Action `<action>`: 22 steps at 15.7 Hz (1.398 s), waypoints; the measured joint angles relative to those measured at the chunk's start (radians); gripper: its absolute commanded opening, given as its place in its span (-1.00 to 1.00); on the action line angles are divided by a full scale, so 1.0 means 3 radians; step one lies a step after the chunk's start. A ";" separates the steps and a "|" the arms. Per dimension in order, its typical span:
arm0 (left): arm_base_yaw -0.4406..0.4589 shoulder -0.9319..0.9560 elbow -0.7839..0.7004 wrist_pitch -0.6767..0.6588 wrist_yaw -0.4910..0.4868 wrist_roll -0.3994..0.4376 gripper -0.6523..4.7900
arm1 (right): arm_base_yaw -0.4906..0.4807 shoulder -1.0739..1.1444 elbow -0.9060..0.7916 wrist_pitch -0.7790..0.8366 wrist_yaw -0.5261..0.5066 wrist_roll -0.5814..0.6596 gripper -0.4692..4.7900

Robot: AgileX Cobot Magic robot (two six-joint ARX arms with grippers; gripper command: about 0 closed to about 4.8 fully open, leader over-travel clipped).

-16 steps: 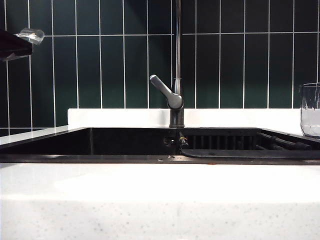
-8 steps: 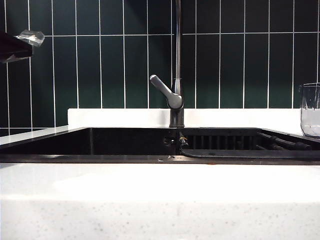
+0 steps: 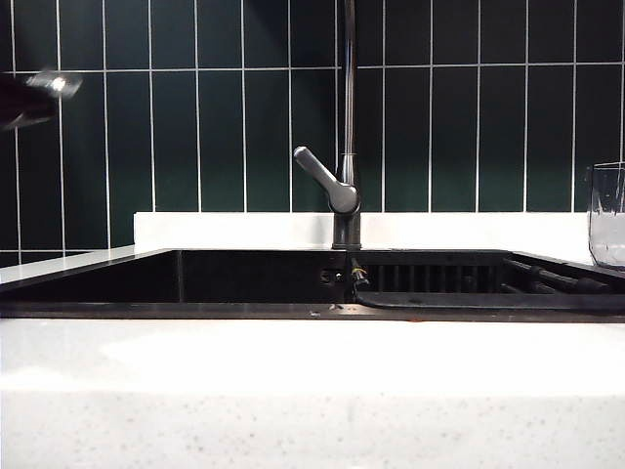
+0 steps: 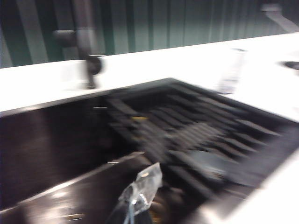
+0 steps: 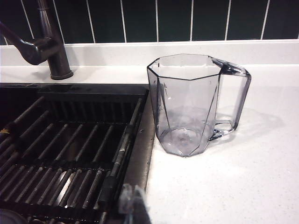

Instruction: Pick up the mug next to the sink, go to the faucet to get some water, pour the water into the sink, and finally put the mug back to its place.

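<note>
The clear, colourless faceted glass mug (image 5: 191, 105) stands upright on the white speckled worktop (image 5: 243, 177), just beside the right-hand rim of the wide black rectangular sink (image 3: 254, 278), with its handle turned away from the basin. In the exterior view only its left part shows at the right edge of the picture (image 3: 607, 215), well apart from the tall slim brushed-metal faucet (image 3: 344, 191) at the middle of the back rim. The mug appears empty, though its base is too clear to be certain. The right tool (image 5: 133, 203) lies close in front of the mug, well above the sink's edge beside the slotted black rack (image 5: 70, 154); its tips are together and it grasps nothing. From this tool the mug lies ahead and slightly toward the worktop side, its long axis vertical. The left tool (image 3: 54, 85) is high at the far left of the exterior view, across the whole basin from the mug; its tips (image 4: 140, 191) are likewise clenched on nothing, and its wrist view is blurred. In my judgement the right arm is plainly the nearer and the pick-up falls to it. The tool would need to release its tips before advancing on the upright wall or handle. No step of the task appears done.
</note>
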 measured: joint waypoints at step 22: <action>0.2898 0.0000 0.0000 -0.0058 0.0242 0.0000 -0.78 | -0.0003 0.0000 0.0000 0.0000 0.0000 0.0000 -0.85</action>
